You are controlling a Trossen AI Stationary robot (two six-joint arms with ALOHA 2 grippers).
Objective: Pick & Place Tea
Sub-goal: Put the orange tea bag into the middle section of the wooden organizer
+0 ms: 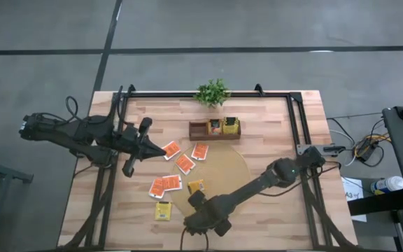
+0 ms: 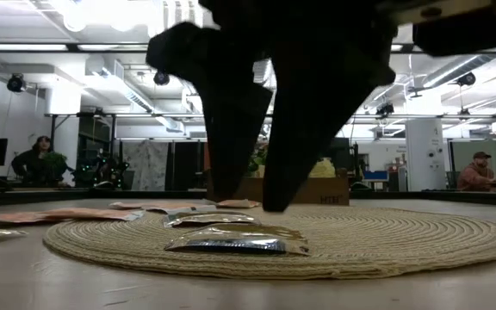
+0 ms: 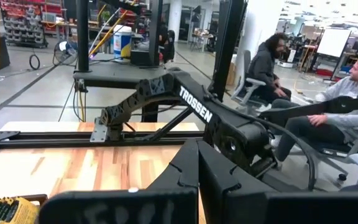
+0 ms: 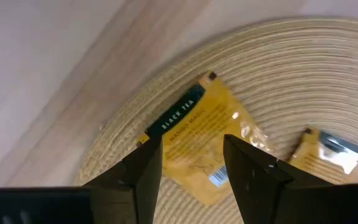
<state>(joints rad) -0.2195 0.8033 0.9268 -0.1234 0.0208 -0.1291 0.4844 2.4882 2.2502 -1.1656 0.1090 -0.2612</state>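
Observation:
Tea packets lie scattered on the wooden table: several orange-red ones (image 1: pixel 185 164) left of the mat's middle and a yellow one (image 1: pixel 162 211) near the front edge. Two yellow packets lie flat on the round woven mat (image 1: pixel 222 168). My right gripper (image 4: pixel 192 144) points down, open, over one of them, the yellow black-tea packet (image 4: pixel 197 134), one finger on each side. The other yellow packet (image 4: pixel 328 152) lies beside it. My left gripper (image 1: pixel 161 148) is shut and level, held above the table's left part near an orange-red packet (image 1: pixel 171 150).
A small wooden box (image 1: pixel 215 129) holding packets stands behind the mat, with a green plant (image 1: pixel 213 92) at the far edge. A black frame rail (image 1: pixel 296 126) runs along the table's sides. People sit in the room beyond the table.

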